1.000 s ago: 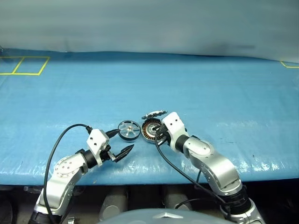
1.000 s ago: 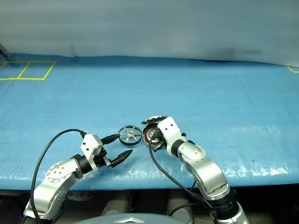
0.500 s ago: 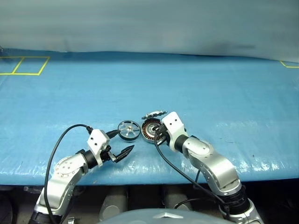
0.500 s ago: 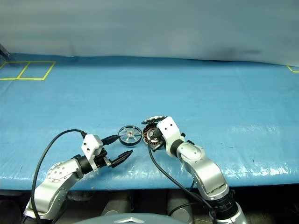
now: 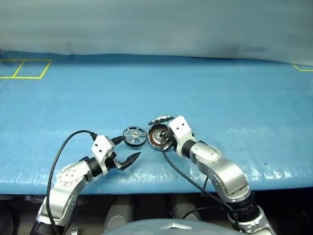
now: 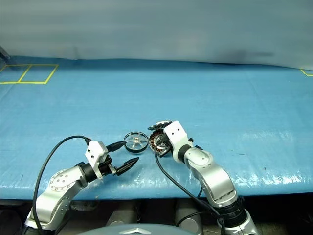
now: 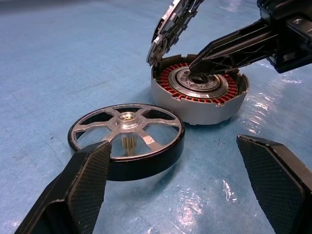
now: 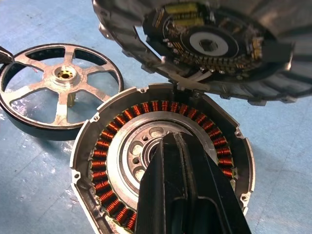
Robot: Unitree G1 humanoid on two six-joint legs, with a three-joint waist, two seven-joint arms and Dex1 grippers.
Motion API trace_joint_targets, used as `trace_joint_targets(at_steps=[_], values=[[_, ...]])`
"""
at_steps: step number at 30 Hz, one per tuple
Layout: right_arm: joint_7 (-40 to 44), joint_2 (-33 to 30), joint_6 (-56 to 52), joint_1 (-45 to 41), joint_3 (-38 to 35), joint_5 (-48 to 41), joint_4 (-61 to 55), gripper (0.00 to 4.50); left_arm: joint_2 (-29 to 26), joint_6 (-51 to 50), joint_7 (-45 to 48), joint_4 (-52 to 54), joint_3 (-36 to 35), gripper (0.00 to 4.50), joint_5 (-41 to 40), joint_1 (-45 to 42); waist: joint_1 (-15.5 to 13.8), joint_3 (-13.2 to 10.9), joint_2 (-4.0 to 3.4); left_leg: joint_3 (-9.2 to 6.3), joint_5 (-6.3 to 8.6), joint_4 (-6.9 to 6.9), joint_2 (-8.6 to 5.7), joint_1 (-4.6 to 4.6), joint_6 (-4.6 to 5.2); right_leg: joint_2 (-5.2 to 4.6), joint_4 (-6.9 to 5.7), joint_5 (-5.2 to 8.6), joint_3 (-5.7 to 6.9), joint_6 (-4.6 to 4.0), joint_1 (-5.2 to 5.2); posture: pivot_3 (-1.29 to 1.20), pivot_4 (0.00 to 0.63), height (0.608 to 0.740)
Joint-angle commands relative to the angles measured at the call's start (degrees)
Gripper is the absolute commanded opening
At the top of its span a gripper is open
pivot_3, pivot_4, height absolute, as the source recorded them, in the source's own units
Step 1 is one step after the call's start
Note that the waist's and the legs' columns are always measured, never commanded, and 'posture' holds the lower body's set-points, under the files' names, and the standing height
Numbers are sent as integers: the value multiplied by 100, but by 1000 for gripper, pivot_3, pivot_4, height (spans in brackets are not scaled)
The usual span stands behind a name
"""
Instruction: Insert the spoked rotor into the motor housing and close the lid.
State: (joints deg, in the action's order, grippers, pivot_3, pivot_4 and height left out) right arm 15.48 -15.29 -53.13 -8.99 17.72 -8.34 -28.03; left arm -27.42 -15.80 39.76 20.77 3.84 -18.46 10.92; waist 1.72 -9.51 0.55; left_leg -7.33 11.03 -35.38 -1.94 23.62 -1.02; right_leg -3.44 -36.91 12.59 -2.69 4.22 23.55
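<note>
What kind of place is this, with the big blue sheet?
Probably a robot test bench or workshop. A table is covered with a blue sheet marked with yellow tape squares, and on it lie motor parts: a spoked wheel and a round case with copper windings, its lid tipped up.

I count 1 spoked rotor [image 5: 135, 136], 1 motor housing [image 7: 199, 91] w/ copper windings, 1 lid [image 8: 204, 46] tilted up at its far edge, 2 grippers: left gripper [image 5: 126, 150], right gripper [image 7: 204, 54]. All on 1 blue table [image 5: 220, 103].
</note>
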Motion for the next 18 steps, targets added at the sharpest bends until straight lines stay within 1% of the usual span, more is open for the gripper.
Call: trace_joint_targets(at_steps=[1,10,18], values=[[-7,44,-15,-100,-10,5,-105,6,-7,46,-19,246,-13,4500,-10,-35,2,0,0,0,0,1,0,0,0,0,0,0,0,0,0,0,150,740],[7,49,-43,-39,4,17,-80,6,-20,54,-19,267,-12,4500,-3,-54,3,0,0,1,0,2,0,-1,0,0,0,0,0,-1,0,0,150,740],[147,-40,-56,72,30,-51,-292,6,-42,71,-25,385,-71,4500,-20,-128,2,0,0,0,0,2,0,-1,0,0,0,0,0,-1,0,0,150,740]])
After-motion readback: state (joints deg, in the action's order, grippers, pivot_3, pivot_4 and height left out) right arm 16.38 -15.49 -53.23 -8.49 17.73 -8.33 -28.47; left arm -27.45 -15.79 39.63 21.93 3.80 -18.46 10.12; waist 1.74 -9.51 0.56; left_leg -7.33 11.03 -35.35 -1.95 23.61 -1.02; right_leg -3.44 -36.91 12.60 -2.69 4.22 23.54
